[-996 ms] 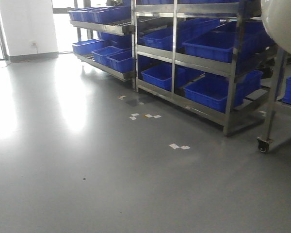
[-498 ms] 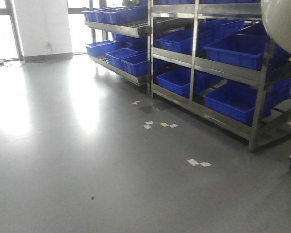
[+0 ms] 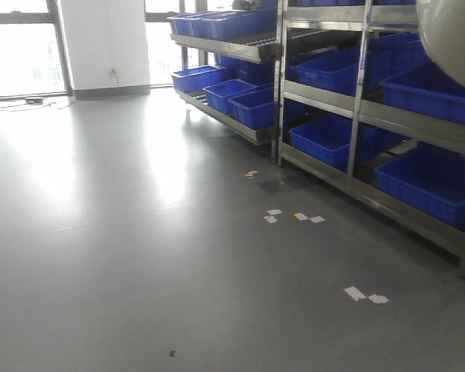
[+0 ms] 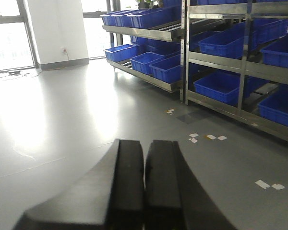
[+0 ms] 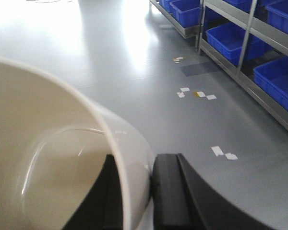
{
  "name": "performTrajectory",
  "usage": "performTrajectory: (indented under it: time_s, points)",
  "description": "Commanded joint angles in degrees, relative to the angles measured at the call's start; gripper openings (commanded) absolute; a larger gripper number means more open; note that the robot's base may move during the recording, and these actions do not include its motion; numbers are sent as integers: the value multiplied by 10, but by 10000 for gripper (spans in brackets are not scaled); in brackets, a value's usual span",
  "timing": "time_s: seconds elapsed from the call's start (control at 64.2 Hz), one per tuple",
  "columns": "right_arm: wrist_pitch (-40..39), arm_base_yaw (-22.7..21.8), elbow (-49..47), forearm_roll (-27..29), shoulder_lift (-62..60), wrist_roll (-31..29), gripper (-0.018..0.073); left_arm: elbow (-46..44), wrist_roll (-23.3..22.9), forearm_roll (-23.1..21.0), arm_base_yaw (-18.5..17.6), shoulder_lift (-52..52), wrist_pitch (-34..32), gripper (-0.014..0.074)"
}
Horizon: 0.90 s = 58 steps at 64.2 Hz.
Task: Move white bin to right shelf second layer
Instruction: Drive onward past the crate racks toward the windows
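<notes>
Holds the white bin [image 5: 48, 143] by its wall in the right end effector [image 5: 137, 165], above the floor.

Pinches the wall between two dark fingers [image 5: 168, 191], one inside the rim, one outside; tilts the tub's open mouth toward the wrist camera; shows its curved underside at the top right corner of the front view; presses the left end effector [image 4: 145, 146] fully together, with nothing between its fingers; looks across grey floor [image 3: 139, 232] dotted with paper scraps [image 3: 294, 217]; faces steel racks [image 3: 358, 85] on the right, loaded with blue crates [image 3: 333, 136], apart from the bin.
</notes>
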Motion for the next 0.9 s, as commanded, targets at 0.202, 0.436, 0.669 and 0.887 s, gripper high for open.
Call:
performTrajectory:
  time_s: [0.202,0.436,0.669,0.887]
  points:
    - [-57,-3,-18,-6,0,0,57,21,-2,-3,-2,-8,-48,85]
    - [-57,-3,-18,-6,0,0,57,21,-2,-3,-2,-8,-48,85]
    - [-57,-3,-18,-6,0,0,57,21,-2,-3,-2,-8,-48,85]
    - [-57,-3,-18,-6,0,0,57,21,-2,-3,-2,-8,-48,85]
